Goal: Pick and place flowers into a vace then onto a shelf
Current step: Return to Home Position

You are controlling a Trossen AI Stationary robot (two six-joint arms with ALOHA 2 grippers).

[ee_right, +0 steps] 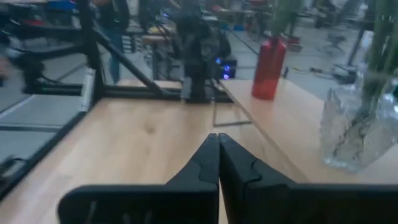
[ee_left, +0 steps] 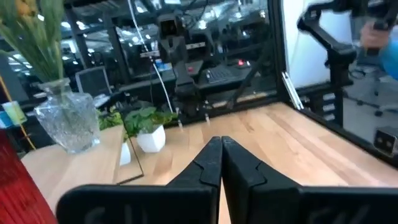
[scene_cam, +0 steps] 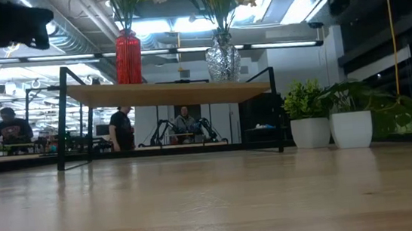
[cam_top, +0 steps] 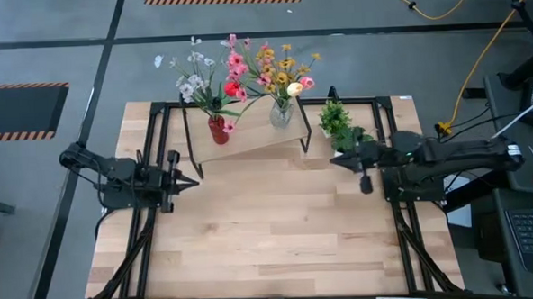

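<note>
Two vases stand on the light-wood shelf (cam_top: 248, 146) at the table's far side. The red vase (cam_top: 216, 129) holds white and pink flowers (cam_top: 196, 76). The clear glass vase (cam_top: 281, 113) holds yellow, pink and red flowers (cam_top: 277, 72). In the low view the red vase (scene_cam: 128, 56) and the glass vase (scene_cam: 222, 57) rest upright on the shelf board (scene_cam: 166, 93). My left gripper (cam_top: 194, 181) is shut and empty near the table's left side, close to the shelf. My right gripper (cam_top: 333, 160) is shut and empty at the right, beside the potted plant.
A bushy green plant in a white pot (cam_top: 336, 121) stands right of the shelf; the low view shows two white pots (scene_cam: 310, 132) (scene_cam: 352, 129). Black frame rails (cam_top: 152, 218) run along both table sides. Bare wood (cam_top: 279, 230) spreads over the table's near half. People show in the room behind.
</note>
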